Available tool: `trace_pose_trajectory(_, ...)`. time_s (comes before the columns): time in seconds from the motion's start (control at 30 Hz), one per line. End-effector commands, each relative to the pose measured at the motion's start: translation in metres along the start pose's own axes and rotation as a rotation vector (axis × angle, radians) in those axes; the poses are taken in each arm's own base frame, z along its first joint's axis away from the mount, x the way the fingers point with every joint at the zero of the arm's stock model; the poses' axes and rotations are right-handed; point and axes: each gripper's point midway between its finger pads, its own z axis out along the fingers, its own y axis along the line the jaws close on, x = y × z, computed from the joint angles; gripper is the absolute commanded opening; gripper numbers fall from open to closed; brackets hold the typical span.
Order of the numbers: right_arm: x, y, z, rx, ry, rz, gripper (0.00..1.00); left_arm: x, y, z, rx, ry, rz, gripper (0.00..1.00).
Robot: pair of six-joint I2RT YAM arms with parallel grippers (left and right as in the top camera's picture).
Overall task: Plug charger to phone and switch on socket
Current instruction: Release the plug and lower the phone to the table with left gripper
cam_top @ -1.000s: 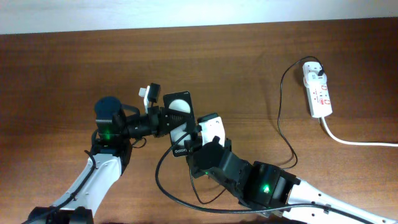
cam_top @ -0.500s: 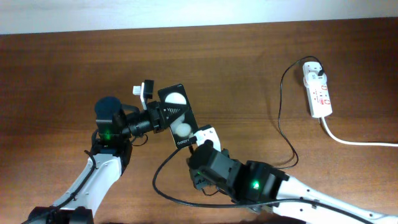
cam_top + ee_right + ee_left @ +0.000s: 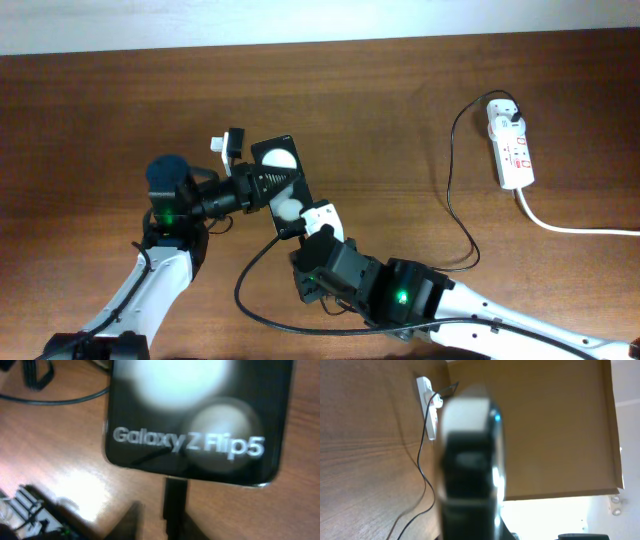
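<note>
In the overhead view my left gripper point(image 3: 258, 188) is shut on the phone point(image 3: 290, 188), a black slab with two white spots, and holds it tilted above the table. My right gripper point(image 3: 318, 224) is at the phone's lower end, opening around the charger's plug tip. In the right wrist view the plug tip point(image 3: 175, 501) touches the phone's point(image 3: 200, 420) bottom edge below the lettering. The charger cable point(image 3: 452, 190) runs to the white adapter point(image 3: 503, 113) in the socket point(image 3: 514, 155) at the far right. In the left wrist view the phone point(image 3: 470, 455) is edge-on and blurred.
The thick white cord point(image 3: 570, 228) leaves the socket toward the right edge. The black cable loops on the table under my right arm point(image 3: 250, 300). The socket and cable also show far off in the left wrist view point(image 3: 427, 405).
The phone has shifted a little left and up in my left gripper. My right gripper has moved left and down with the plug tip, to the phone's lower end.
</note>
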Motion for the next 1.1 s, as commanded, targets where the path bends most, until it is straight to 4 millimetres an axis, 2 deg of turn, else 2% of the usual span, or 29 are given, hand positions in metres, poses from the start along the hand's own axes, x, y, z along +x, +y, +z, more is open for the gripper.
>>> trace_pose_trajectory(0.0, -0.006, -0.003, -0.005, 0.013, -0.011, 0.008, 0.46, 0.013, -0.007, 0.004, 0.029, 0.066, 0.020, 0.00)
trace_pose_trajectory(0.03, 0.002, -0.009, -0.009, 0.032, 0.022, 0.003, 0.59, 0.003, -0.001, 0.005, -0.002, 0.002, 0.041, 0.00)
trace_pose_trajectory(0.13, 0.003, -0.012, -0.025, 0.029, 0.025, 0.003, 0.73, -0.007, 0.012, 0.004, -0.064, -0.065, 0.057, 0.00)
trace_pose_trajectory(0.17, 0.000, -0.015, -0.041, 0.025, 0.003, 0.005, 0.80, -0.009, 0.023, 0.005, -0.110, -0.089, 0.052, 0.00)
trace_pose_trajectory(0.23, -0.005, -0.022, -0.062, 0.033, -0.043, 0.010, 0.85, -0.008, 0.036, 0.009, -0.174, -0.109, 0.063, 0.00)
trace_pose_trajectory(0.3, -0.008, -0.033, -0.092, 0.041, -0.094, 0.017, 0.88, -0.004, 0.051, 0.017, -0.255, -0.129, 0.080, 0.00)
trace_pose_trajectory(0.37, -0.006, -0.045, -0.119, 0.042, -0.132, 0.023, 0.89, -0.001, 0.056, 0.024, -0.290, -0.126, 0.094, 0.00)
trace_pose_trajectory(0.5, -0.005, -0.067, -0.162, 0.049, -0.229, 0.042, 0.94, -0.004, 0.078, 0.053, -0.329, -0.034, 0.104, 0.00)
trace_pose_trajectory(0.63, 0.002, -0.076, -0.168, 0.065, -0.217, 0.037, 0.95, -0.019, 0.103, 0.097, -0.387, 0.123, 0.128, 0.00)
trace_pose_trajectory(0.77, 0.001, -0.075, -0.168, 0.064, -0.222, 0.039, 0.99, -0.016, 0.140, 0.127, -0.465, 0.301, 0.090, 0.00)
trace_pose_trajectory(0.83, 0.001, -0.075, -0.168, 0.064, -0.221, 0.039, 0.99, -0.010, 0.153, 0.134, -0.463, 0.336, 0.052, 0.00)
trace_pose_trajectory(0.93, 0.001, -0.075, -0.168, 0.064, -0.222, 0.039, 0.99, 0.000, 0.170, 0.133, -0.479, 0.365, -0.008, 0.00)
trace_pose_trajectory(1.07, 0.001, -0.075, -0.168, 0.065, -0.222, 0.039, 0.99, 0.002, 0.176, 0.133, -0.491, 0.368, -0.016, 0.11)
